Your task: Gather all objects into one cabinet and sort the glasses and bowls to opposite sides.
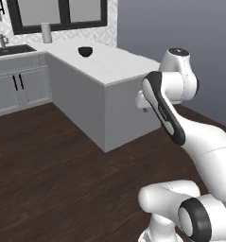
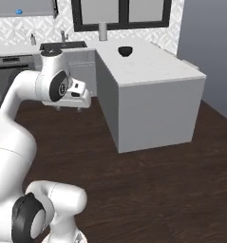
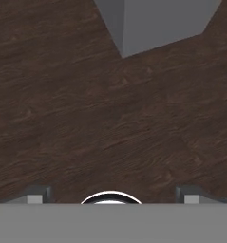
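The hand [image 3: 113, 194] hangs over the dark wooden floor [image 3: 86, 118] just off the near corner of the white-topped table [image 2: 148, 66], its jaws spread wide with nothing between them. A dark bowl [image 2: 126, 51] sits on that table toward its far end, near a grey canister [image 2: 102, 31] by the window. A small blue bowl [image 2: 18, 11] rests high on the grey cabinet [image 2: 24, 7] shelf, well left of the table.
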